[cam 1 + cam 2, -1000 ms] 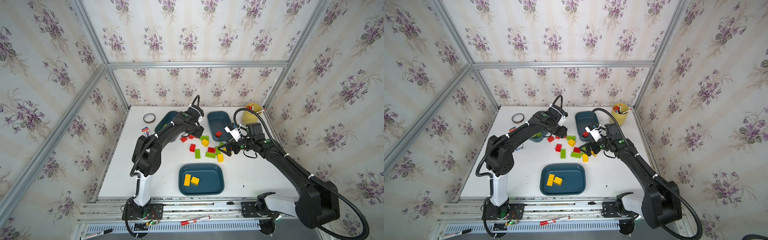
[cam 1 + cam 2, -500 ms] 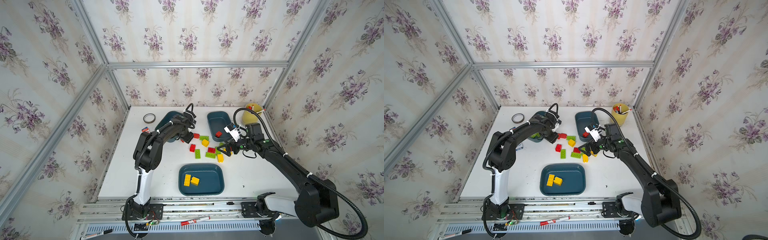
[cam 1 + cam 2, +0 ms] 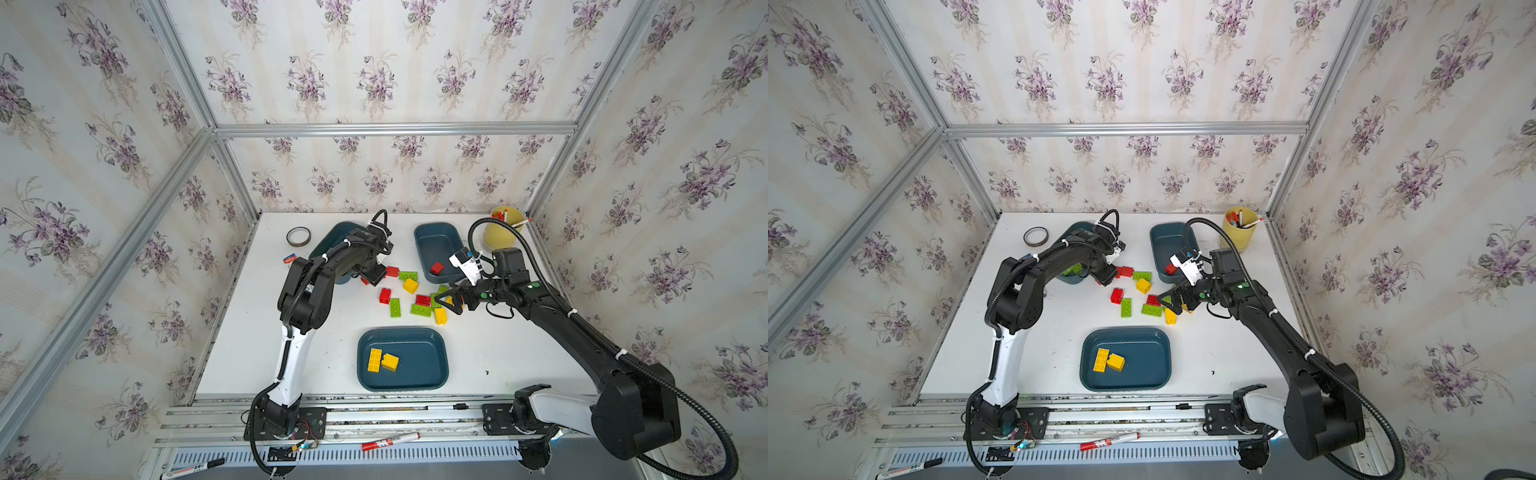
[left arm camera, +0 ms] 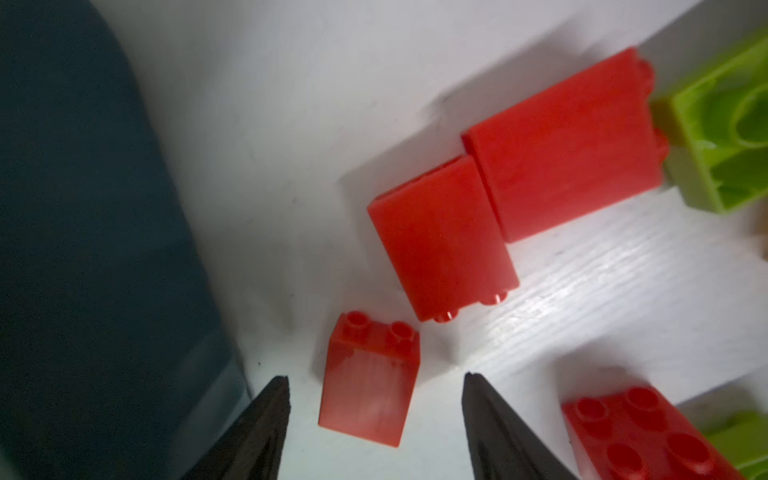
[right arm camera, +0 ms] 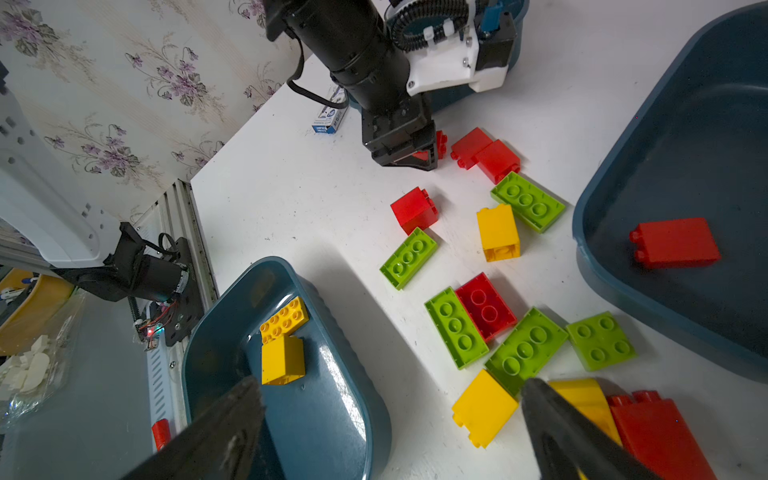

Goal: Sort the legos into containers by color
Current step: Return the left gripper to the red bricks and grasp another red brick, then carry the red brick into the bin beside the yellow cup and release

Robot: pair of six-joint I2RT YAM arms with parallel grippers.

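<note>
Loose red, yellow and lime green legos lie mid-table between three teal containers. The front container holds two yellow legos. In the back right container lies one red brick. My left arm hides most of the back left container, where green bricks show. My left gripper is open and low beside that container. Its fingers straddle a small red brick without touching it. My right gripper hangs wide open and empty.
A tape roll and a small blue-and-white box lie at the back left. A pale yellow cup with pens stands in the back right corner. Markers lie on the front rail.
My left gripper has shifted a little left and forward, settling low over the small red brick beside the back left container. The right arm has barely moved.
</note>
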